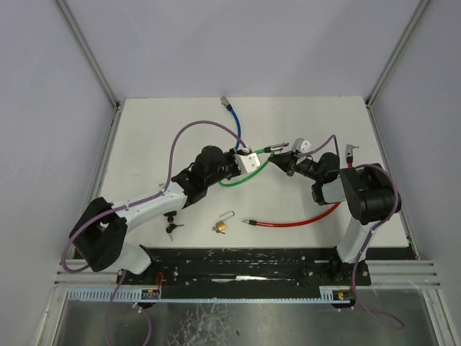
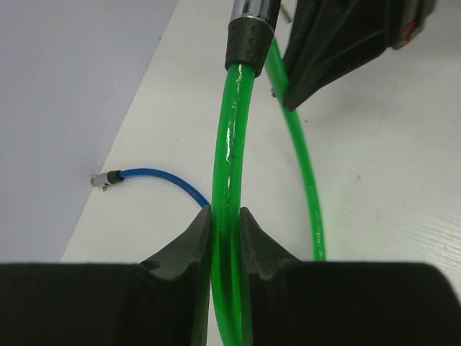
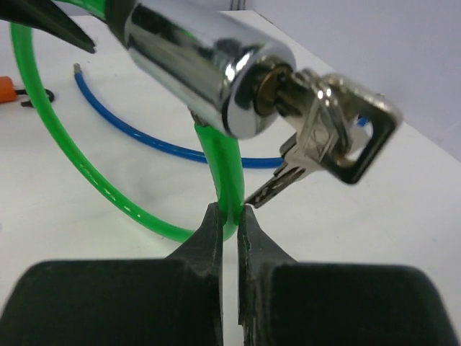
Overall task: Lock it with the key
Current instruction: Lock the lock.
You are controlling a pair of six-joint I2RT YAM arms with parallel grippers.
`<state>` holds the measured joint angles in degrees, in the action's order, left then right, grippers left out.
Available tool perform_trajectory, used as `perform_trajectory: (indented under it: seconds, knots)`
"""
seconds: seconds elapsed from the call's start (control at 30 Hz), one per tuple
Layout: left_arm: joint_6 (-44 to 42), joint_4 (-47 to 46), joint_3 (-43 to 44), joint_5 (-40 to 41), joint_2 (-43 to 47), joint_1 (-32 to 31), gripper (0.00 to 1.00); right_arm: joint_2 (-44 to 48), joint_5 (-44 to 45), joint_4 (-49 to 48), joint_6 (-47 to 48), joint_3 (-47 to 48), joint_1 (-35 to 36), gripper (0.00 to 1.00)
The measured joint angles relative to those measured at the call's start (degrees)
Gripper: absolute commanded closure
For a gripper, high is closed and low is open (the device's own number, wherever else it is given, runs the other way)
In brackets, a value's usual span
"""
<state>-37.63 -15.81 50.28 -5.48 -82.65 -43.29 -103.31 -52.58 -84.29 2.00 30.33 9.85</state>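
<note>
While the fingers (image 2: 184, 249) of the left gripper (image 2: 225, 216) are clenched on the green cable (image 2: 229, 158), the cable goes up between them to a black sleeve and the chrome lock barrel (image 2: 253, 7) at the top edge of this view. The right gripper (image 3: 229, 213) is closed on nothing, in front of the same green cable, just under the lock barrel (image 3: 191, 61); its two fingers (image 3: 205, 245) are shut against each other. A key (image 3: 292, 86) sits in the keyhole at the end of the barrel. A second key (image 3: 281, 180) hangs from the same ring, just above the fingers. No finger touches either key.

From the top camera, both grippers meet over the middle of the white table (image 1: 180, 130), and the green loop hangs between them. A blue cable (image 1: 232, 115) lies behind them. Nearer to the arm bases lie a small padlock (image 1: 221, 228), a red cable (image 1: 295, 222) and some black keys (image 1: 171, 228), all apart from the grippers.
</note>
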Motion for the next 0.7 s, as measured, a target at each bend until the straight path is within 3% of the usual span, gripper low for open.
perform_trajectory:
  seconds: [0.7]
  knots:
    - [1.6, -10.8, -3.5, 2.4, -6.0, 0.7, 1.00, -6.3, 1.0, -1.7, 5.0, 3.1, 0.2, 0.76]
